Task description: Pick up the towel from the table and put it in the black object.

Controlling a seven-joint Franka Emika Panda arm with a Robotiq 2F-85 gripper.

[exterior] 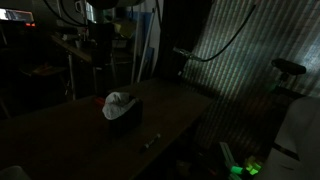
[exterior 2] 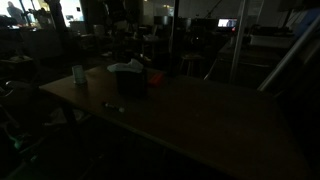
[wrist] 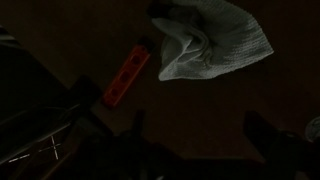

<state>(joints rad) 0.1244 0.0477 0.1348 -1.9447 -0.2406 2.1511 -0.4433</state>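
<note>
The scene is very dark. The white towel [exterior: 118, 100] lies crumpled on top of the black object [exterior: 124, 118] on the wooden table [exterior: 70, 135]. Both exterior views show this, with the towel [exterior 2: 126, 67] over the black object [exterior 2: 129, 83]. In the wrist view the towel [wrist: 212, 40] is at the upper right, next to a red strip [wrist: 128, 75]. My gripper [wrist: 200, 135] hangs above them with its two dark fingers spread apart and nothing between them. It is clear of the towel. I cannot make out the gripper in the exterior views.
A white cup [exterior 2: 78, 73] stands near the table's corner. A small thin object [exterior: 150, 143] lies on the table in front of the black object and also shows in the other exterior view [exterior 2: 113, 106]. Dim clutter and a green light [exterior: 245, 168] surround the table.
</note>
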